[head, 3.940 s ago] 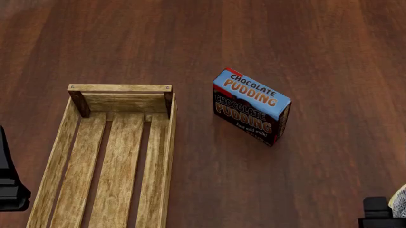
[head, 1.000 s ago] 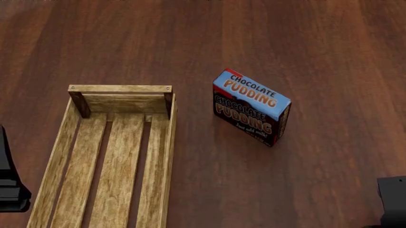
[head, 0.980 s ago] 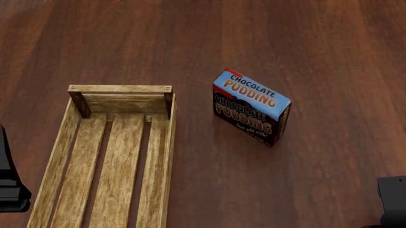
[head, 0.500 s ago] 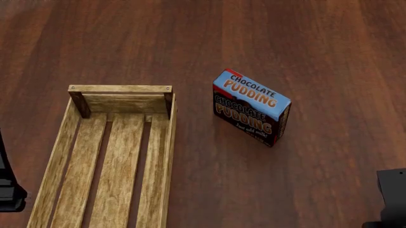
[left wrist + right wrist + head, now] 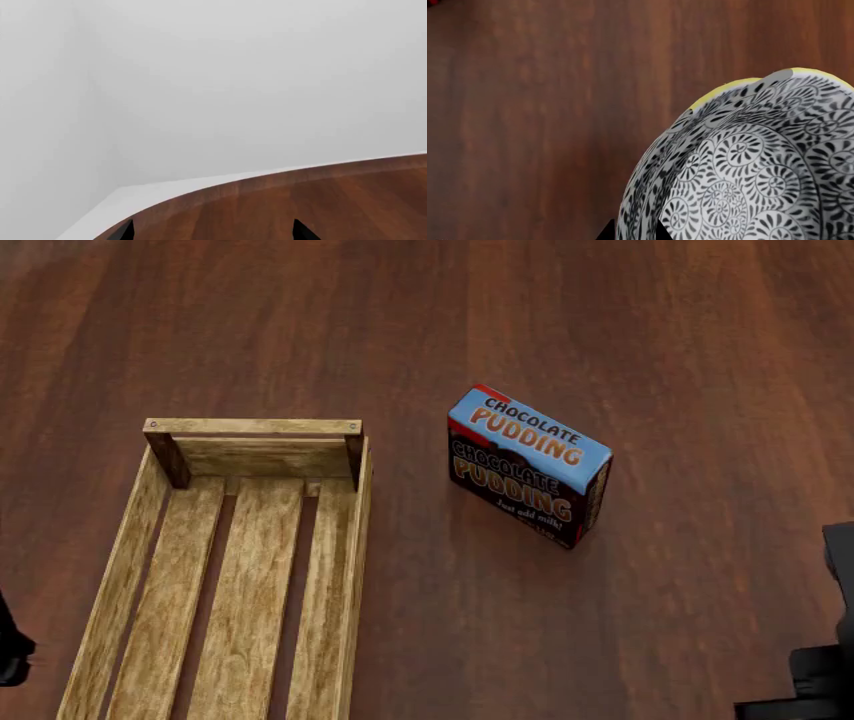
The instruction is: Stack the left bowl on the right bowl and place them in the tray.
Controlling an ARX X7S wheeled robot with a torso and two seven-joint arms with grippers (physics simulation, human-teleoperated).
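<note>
**Bowls on right gripper, tray holds nothing**

Head view: tray [image 5: 227,570] lies on the wooden table [image 5: 601,320] at lower left, long axis running toward the robot, slatted bottom bare. Chocolate pudding box [image 5: 529,465] stands upright to the tray's right, apart from it. Bit of the left arm [image 5: 11,645] shows at the left edge, black right arm [image 5: 821,660] at the lower right corner; no bowls in this view.

Right wrist: patterned black-and-white bowl [image 5: 747,170] fills the frame close to the camera, above the table. A yellow rim [image 5: 724,90] peeks from behind its edge, looks like a second bowl nested with it. Right gripper [image 5: 630,230]: two dark fingertips straddle the patterned bowl's rim, clamped on it.

Left wrist: left gripper [image 5: 210,231] tips well apart, nothing between them, pointing past the table edge at a white wall [image 5: 233,85].
</note>
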